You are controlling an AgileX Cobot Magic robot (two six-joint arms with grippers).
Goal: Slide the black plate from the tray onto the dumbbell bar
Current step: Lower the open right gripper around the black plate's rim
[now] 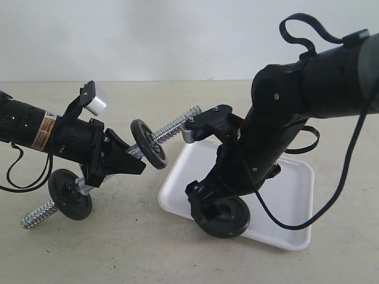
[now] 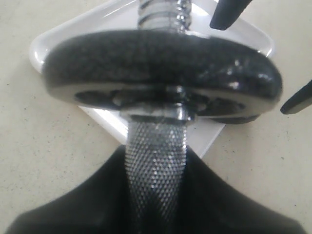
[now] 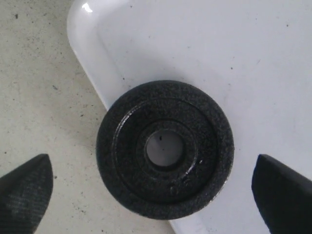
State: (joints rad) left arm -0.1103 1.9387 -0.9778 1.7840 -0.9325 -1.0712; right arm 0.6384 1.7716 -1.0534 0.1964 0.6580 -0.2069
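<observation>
Black plate (image 3: 165, 150) lay at the near left edge of the tray (image 3: 219, 48), as the outside camera saw it, face up with its centre hole showing. It sat across the low rim there: the larger part rested over the white tray and the rest hung out over the table (image 3: 34, 87). Whether it sat level or tipped a little on the rim could not be told.

The right gripper (image 3: 152, 161) hung straight above the plate with its jaws spread wide. A dark fingertip (image 3: 27, 190) stood off to each side of the plate, both clear of its edge, so nothing was held. In the outside view the right arm bent down steeply over the tray's left half and hid much of it.

The left gripper (image 1: 127, 160) was clamped narrow on the dumbbell bar (image 1: 174, 125), gripping its knurled middle. The bar was off the table and tilted. Its low threaded end pointed to the near left, and its high threaded end ended close to the right arm's wrist, above the tray's far left corner. Two more discs were on the bar. The second disc (image 1: 148, 144) sat just beyond the left gripper on the high side, with bare thread sticking out past it. The third disc (image 1: 70, 194) sat on the low side, near the table, with thread showing below it too. The black plate and the bar were apart, the plate lower down.
</observation>
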